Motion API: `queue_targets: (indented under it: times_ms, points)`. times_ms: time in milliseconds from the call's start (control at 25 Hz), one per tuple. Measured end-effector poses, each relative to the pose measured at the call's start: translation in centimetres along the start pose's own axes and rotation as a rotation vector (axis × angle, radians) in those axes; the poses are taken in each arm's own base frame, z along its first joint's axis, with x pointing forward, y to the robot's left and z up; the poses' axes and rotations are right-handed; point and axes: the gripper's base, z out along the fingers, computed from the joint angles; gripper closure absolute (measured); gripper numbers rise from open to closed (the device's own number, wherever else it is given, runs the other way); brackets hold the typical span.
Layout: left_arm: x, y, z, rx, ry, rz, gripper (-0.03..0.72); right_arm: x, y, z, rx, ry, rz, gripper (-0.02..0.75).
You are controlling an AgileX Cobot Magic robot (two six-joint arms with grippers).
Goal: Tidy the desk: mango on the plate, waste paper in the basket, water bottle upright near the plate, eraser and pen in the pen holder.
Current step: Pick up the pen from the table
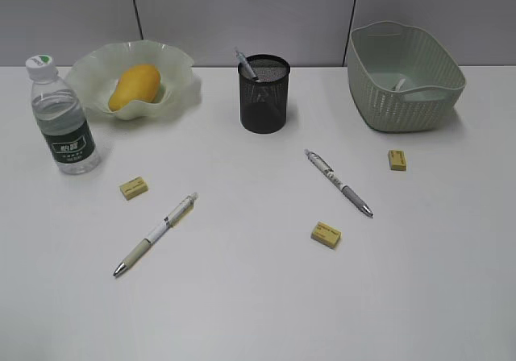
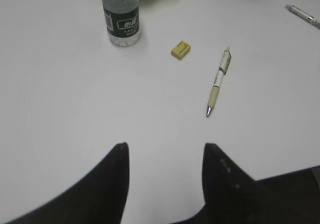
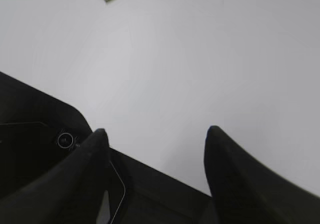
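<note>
While three erasers (image 1: 134, 188), two pens (image 1: 156, 234) lie

Left gripper (image 2: 165, 151): two matt black fingers (image 2: 116, 179), broad at the base and narrowing to blunt, rounded tips.
Left finger detail: the finger on the right of the left wrist view carries a few small pale specks.
Right gripper (image 3: 155, 136): the same black, tapered fingers (image 3: 225, 169) with rounded tips.
Right arm body: black housing (image 3: 35, 134) beside the fingers, with a small round ringed fitting and thin pale edge lines.
</note>
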Motion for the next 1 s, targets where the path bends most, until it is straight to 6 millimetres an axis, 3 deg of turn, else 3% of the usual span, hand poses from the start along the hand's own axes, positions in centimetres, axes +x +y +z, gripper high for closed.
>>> queue_targets:
  times_ms: [240,480,600,800,1000]
  points:
    - [-1.6,0.0,0.5,0.0,-0.071,0.002,0.323,2.0,-0.1,-1.8,0.01,-0.154,-0.002,0.26]
    - [-4.8,-0.1,3.4,0.012,0.004,-0.009,0.323,2.2,-0.1,-2.3,0.014,-0.199,-0.002,0.26]
    - [-7.1,-0.3,5.8,0.04,0.067,-0.005,0.323,2.2,-0.1,-2.3,0.014,-0.198,-0.003,0.26]
    - [-10.8,-0.7,11.4,0.098,0.207,-0.048,0.323,2.2,-0.1,-2.3,0.016,-0.199,-0.004,0.26]
    - [-13.0,-3.0,16.3,0.171,0.304,0.022,0.323,2.2,-0.1,-2.3,0.016,-0.199,-0.004,0.26]
